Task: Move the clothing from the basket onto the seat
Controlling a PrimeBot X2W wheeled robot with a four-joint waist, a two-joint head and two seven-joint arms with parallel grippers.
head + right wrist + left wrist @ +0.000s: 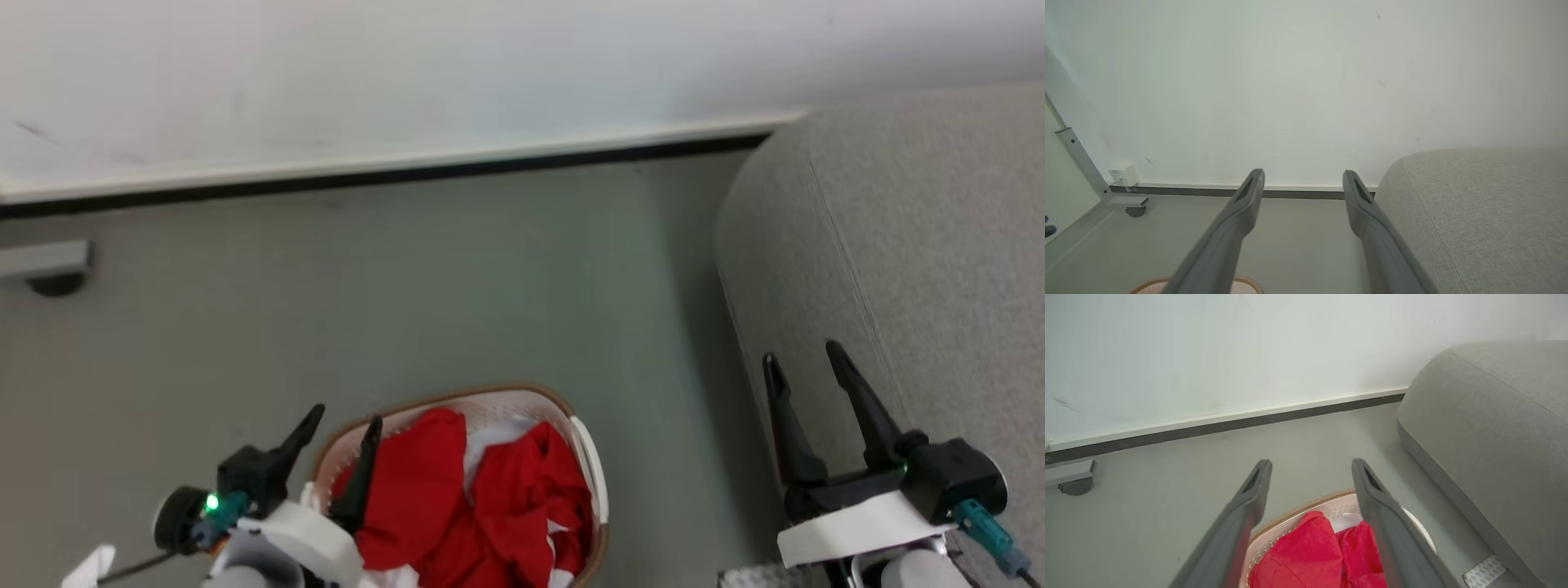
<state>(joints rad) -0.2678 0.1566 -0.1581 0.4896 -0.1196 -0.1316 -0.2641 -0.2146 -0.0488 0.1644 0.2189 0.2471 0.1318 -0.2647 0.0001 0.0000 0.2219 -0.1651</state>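
The red clothing [457, 498] lies bottom middle, just right of the left pincer [344, 416], the nearer one. It and the right pincer [802, 355] are spread wide, empty.

No lettering can be read anywhere; the small wall box [1124, 174] seems blank.

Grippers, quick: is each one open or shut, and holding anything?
Left gripper: open, empty, by the basket of clothing.
Right gripper: open, empty, near the seat.
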